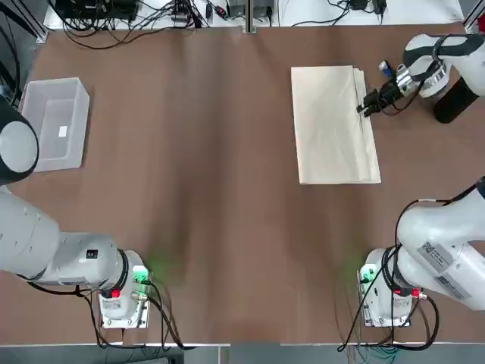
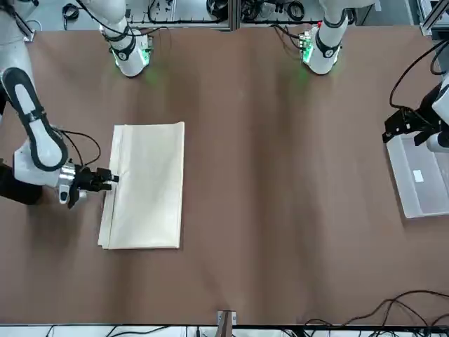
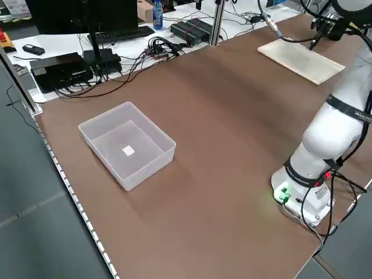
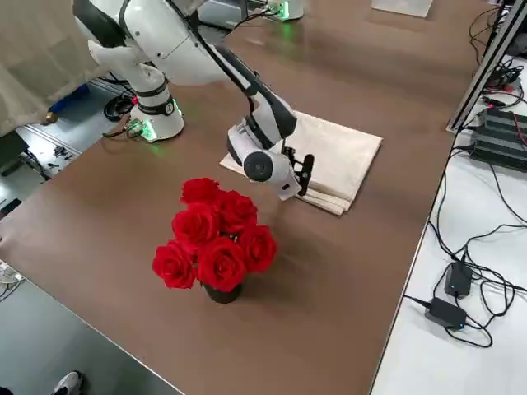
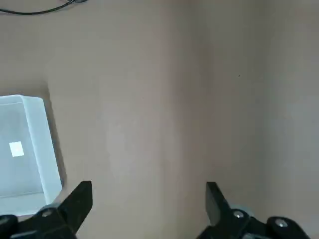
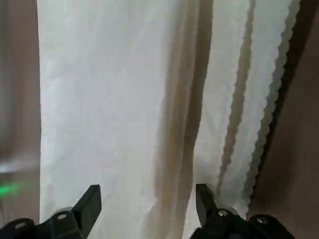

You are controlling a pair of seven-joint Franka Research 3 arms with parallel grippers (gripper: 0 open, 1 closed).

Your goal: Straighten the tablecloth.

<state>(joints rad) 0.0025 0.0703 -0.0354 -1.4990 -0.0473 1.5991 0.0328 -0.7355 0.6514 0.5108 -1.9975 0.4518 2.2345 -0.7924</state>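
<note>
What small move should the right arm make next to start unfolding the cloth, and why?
Probably lower the right tool onto the stacked edge layers and close on the top one. It hovers open at the right-hand edge of the folded tablecloth, with the layered edges directly below it in the wrist view. The left tool is open, idle by the plastic box.

We see a translucent plastic box (image 1: pixel 53 123) on the brown surface (image 1: pixel 197 189), and red roses (image 4: pixel 216 234) in a dark pot (image 4: pixel 221 293).

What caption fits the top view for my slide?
Right gripper open at the folded tablecloth's layered edge; left arm idle near the plastic box.
</note>
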